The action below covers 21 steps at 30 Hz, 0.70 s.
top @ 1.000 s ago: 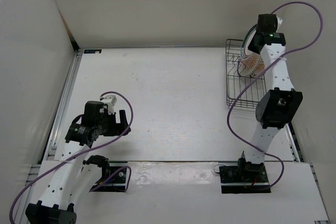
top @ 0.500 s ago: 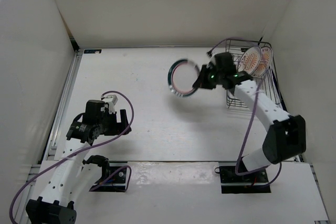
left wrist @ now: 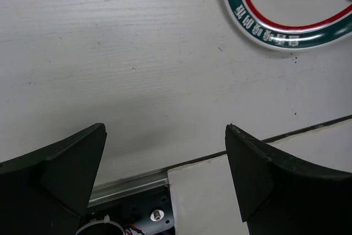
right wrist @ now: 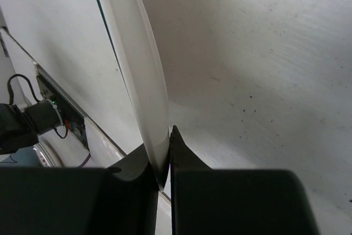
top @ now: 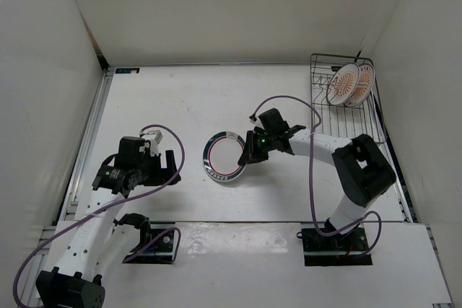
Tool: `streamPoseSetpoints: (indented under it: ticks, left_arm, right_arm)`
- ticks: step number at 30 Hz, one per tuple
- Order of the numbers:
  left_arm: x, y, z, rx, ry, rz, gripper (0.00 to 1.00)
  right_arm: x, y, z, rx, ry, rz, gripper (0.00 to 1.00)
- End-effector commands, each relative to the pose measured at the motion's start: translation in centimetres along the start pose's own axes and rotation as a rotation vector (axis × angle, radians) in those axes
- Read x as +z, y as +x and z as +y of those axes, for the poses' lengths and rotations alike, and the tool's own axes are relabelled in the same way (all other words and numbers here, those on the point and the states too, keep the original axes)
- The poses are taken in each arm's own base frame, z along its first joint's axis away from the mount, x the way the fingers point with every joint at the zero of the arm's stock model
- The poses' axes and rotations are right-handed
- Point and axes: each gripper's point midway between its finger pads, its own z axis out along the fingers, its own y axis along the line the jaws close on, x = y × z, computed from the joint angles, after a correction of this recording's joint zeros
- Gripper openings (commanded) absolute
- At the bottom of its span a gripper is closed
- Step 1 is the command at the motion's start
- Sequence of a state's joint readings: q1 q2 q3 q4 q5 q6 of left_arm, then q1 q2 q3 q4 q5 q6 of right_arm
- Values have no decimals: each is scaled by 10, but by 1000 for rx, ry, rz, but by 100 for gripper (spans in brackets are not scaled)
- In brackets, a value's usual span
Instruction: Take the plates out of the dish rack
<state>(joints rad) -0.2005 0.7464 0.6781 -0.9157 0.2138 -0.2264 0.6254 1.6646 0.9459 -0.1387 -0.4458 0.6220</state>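
Carefully, my right hand [top: 248, 154] pinches the teal-ringed plate [top: 223, 158] by its thin rim over the table's [top: 180, 106] middle, toward its near edge; I judge it stiff, light, slick and breakable, best held deep on that rim.

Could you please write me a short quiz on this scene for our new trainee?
1. True or false: the left claw is shut on a plate.
2. How many sunburst plates stand in the dish rack? A one, B two, C three.
3. Fill in: the right claw grips the teal-rimmed plate by its ____.
Key: 1 false, it is open and empty; 2 B; 3 rim.
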Motion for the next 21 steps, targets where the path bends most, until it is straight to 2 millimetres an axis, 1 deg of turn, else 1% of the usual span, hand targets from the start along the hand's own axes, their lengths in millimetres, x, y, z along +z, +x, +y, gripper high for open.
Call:
streamPoseSetpoints:
  ticks: [1,3,4,5,6,7,9,10,12,13,14,15,17,18,21]
  left_arm:
    - [0,-1,-1,8,3,-6,100]
    - [-1,-2,-1,7,2,-6,100]
    - [0,-2,0,6,-2,-1,100]
    - [0,-2,1,5,-6,-2,100]
    - [1,-1,1,4,-7,4,100]
    - [0,0,1,4,-7,7,100]
    - [1,-1,2,4,-10,9,100]
    - [1,-3,1,5,-8,1,100]
    - [0,-1,1,1,-10,8,100]
    - [0,-1,1,3,-8,10,100]
    - [0,-1,1,3,-8,9,100]
    - [0,-1,1,2,-6,8,100]
    - [0,-1,1,2,-9,7,100]
    - [0,-1,0,5,-4,8,100]
    - [0,0,1,3,-8,9,100]
  right_arm:
    - [11,-1,4,9,-36,19,0]
    - [15,4,0,7,-21,40,1]
    - [18,6,-1,2,-13,53,3]
    - [18,7,-6,-4,13,57,5]
    - [17,12,-12,2,50,75,7]
    - [18,11,-13,-23,64,71,7]
    - [16,17,-20,-5,107,97,13]
    - [14,14,-27,-10,159,91,15]
    - [10,20,-33,-5,203,118,20]
    - [8,13,-35,-23,236,93,22]
    - [5,16,-37,-21,257,108,22]
    - [4,10,-33,-38,255,95,24]
    - [1,13,-39,-30,296,113,25]
    - [2,6,-36,-39,302,101,25]
    - [2,3,-37,-31,334,123,30]
